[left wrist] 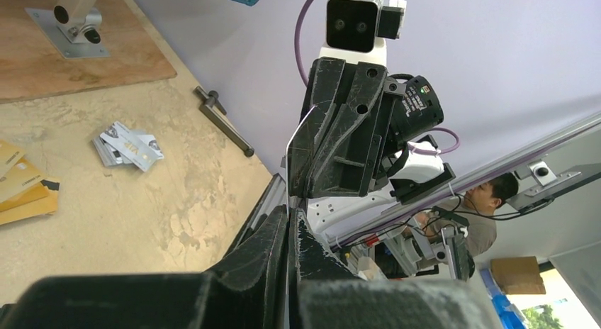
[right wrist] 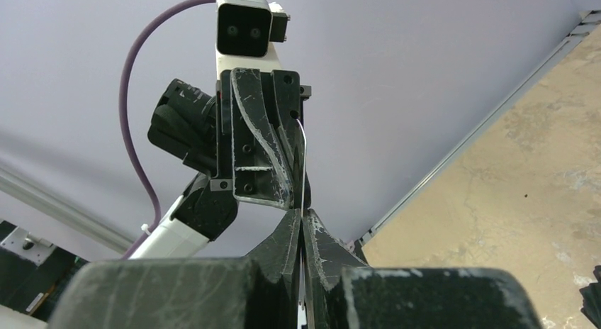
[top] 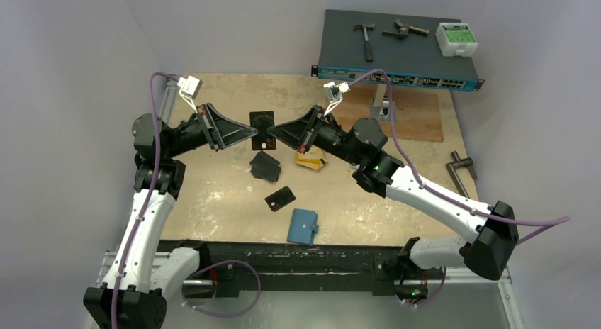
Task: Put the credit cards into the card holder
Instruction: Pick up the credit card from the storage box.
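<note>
Both arms meet tip to tip over mid-table. The left gripper (top: pixel 253 137) and right gripper (top: pixel 271 135) each have their fingers pressed together on opposite edges of the same dark card (top: pixel 262 143), which they hold off the table (top: pixel 212 194). Both wrist views show that card edge-on as a thin line running from one pair of fingers to the other. The card holder (top: pixel 303 226) is teal, folded shut and lying flat near the front edge, well apart from both grippers. A single black card (top: pixel 281 198) lies just up-left of it. A black stack (top: pixel 266 166), slightly fanned, lies beneath the held card. The orange-gold cards (top: pixel 312 160) sit partly under the right arm. The silver cards (left wrist: pixel 127 146) form a small loose pile beyond them, seen only from the left wrist. A blue rack unit (top: pixel 397 56) sits at the back.
</note>
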